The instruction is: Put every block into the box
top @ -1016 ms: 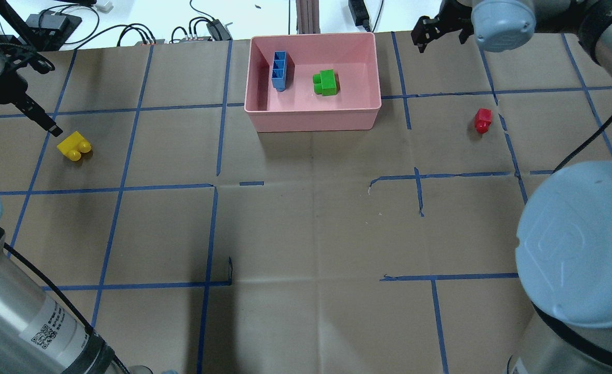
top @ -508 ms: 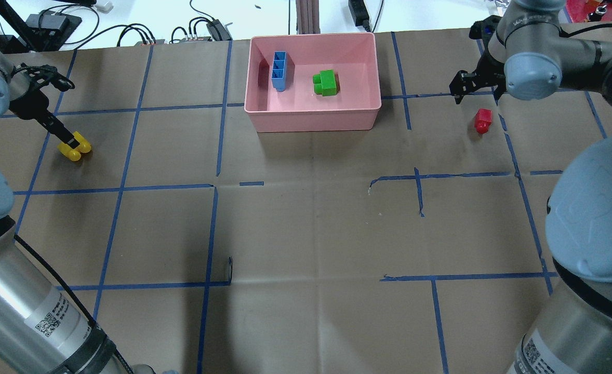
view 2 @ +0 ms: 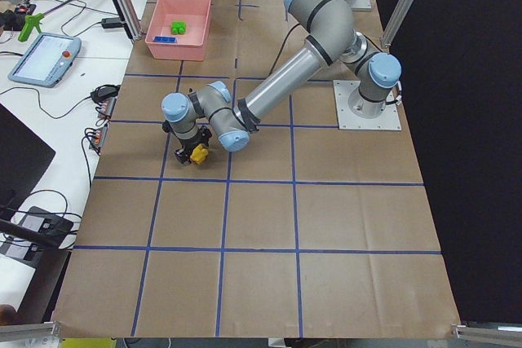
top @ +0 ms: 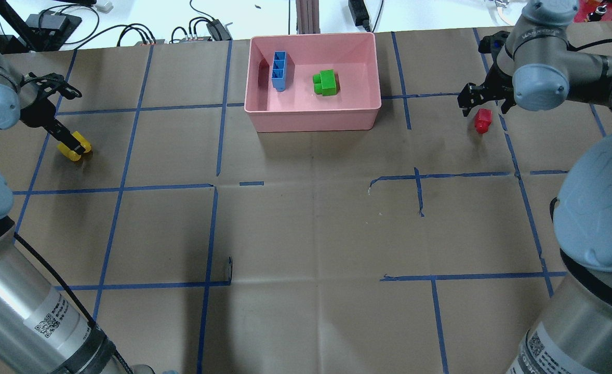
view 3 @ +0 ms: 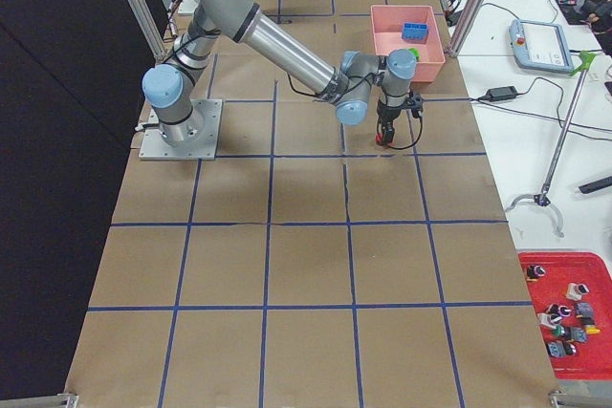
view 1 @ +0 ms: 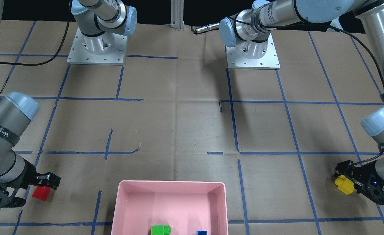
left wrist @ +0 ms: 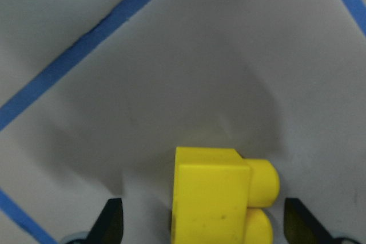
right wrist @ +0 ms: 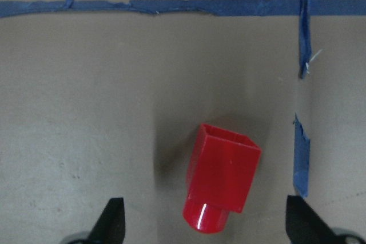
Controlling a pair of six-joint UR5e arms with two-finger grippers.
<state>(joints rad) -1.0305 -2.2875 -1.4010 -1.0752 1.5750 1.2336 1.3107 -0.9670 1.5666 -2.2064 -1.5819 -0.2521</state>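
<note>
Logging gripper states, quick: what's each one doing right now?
Left gripper: open, fingers either side of the yellow block, not gripping it.
Right gripper: open above the red block, holding nothing.

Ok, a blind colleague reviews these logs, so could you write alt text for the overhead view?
A pink box at the far edge of the table holds a blue block and a green block; a yellow block lies far left and a red block far right. The left tool sits at the yellow block, the right tool over the red.

The yellow block (left wrist: 213, 198) and red block (right wrist: 223, 178) each lie with room beside both jaws.
</note>
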